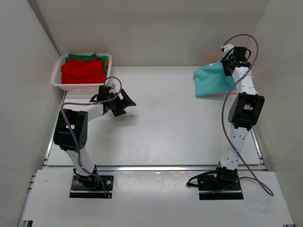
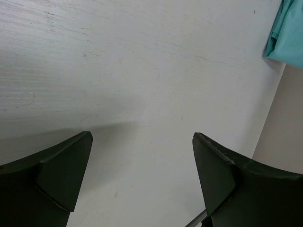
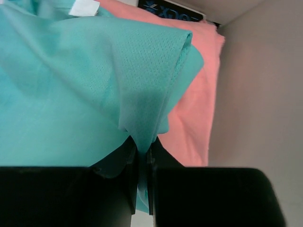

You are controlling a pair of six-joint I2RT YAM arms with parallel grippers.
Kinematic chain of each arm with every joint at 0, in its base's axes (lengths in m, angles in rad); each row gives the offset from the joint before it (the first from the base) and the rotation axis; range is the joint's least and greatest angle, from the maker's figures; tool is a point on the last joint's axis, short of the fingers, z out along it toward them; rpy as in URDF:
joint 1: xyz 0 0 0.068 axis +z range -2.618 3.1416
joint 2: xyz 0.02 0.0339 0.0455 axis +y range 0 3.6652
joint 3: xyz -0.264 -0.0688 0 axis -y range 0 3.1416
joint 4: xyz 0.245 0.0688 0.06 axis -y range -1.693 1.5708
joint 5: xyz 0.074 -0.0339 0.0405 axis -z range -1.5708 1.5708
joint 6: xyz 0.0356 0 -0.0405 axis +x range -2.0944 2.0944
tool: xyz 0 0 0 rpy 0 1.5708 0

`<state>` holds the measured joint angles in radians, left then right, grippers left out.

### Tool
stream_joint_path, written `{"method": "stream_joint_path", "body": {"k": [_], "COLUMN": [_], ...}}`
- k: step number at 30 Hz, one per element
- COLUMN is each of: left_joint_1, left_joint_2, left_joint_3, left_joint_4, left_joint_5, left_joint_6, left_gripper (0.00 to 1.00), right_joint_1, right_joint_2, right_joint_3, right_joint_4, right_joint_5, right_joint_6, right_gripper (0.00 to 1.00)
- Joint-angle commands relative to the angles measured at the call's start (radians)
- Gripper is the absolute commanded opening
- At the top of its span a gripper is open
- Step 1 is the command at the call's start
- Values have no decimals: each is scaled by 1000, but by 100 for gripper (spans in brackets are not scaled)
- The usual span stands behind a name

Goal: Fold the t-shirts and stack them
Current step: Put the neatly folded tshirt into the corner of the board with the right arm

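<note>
A teal t-shirt point(image 1: 212, 80) lies folded at the far right of the table. My right gripper point(image 1: 228, 64) is over its far edge, shut on a fold of it point(image 3: 142, 113). In the right wrist view a salmon pink t-shirt point(image 3: 201, 104) lies under the teal one, against the right wall. A red t-shirt point(image 1: 83, 71) sits on top in the white mesh basket point(image 1: 57, 78) at the far left, with green cloth point(image 1: 87, 57) and a sliver of orange point(image 1: 108, 61) around it. My left gripper point(image 1: 124, 103) is open and empty over bare table point(image 2: 142, 94) near the basket.
White walls close in the table on the left, back and right. The right wall point(image 3: 260, 94) is just beside the right gripper. A metal rail point(image 1: 156, 167) runs along the table's near edge, in front of the arm bases.
</note>
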<state>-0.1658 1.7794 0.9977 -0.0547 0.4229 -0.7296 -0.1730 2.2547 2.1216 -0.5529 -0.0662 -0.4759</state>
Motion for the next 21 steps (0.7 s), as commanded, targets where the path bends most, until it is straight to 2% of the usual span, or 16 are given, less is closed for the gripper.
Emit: {"method": "stream_joint_path", "body": {"k": [1,13,17,21], "left_joint_1": [-1,-9,-5,-14], "left_joint_2": [-11,-3,6,0], "left_joint_3": [45,64,61,53], "left_joint_4": [-20,-48,-47,-43], "left_joint_5": [20,14,14,16], "left_joint_6": [35,67,67,65], "left_gripper": [99,98,99,98], "right_joint_1": [-26,-100,-105,-121], "right_joint_2": [-43,28,65,20], "right_joint_3": [-28,46,100,8], "right_joint_4": [131,202,179,274], "right_joint_5": [40,80,124,79], "right_joint_6": [-24,46,57,109], "right_gripper": [0,0,0,0]}}
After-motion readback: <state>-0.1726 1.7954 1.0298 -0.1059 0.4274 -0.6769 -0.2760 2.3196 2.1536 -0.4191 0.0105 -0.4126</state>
